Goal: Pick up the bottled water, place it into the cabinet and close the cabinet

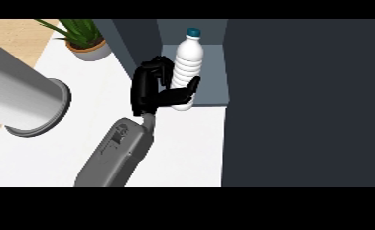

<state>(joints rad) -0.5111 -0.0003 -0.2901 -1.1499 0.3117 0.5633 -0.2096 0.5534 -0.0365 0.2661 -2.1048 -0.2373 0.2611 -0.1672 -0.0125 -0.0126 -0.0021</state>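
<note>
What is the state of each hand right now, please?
Left hand: shut on the bottle, which stands upright at the cabinet opening.
Right hand: not in view.

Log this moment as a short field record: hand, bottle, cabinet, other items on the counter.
hand in view: one hand on a grey forearm rising from the lower edge; which side cannot be told
grasp: fingers and thumb curled round the lower part of the bottled water
bottle: white, blue cap, upright, at the mouth of the cabinet
cabinet: open, grey interior showing behind the bottle; dark door to the right
other hand: not in view
also on counter: potted plant at back left, grey cylinder at left
</note>
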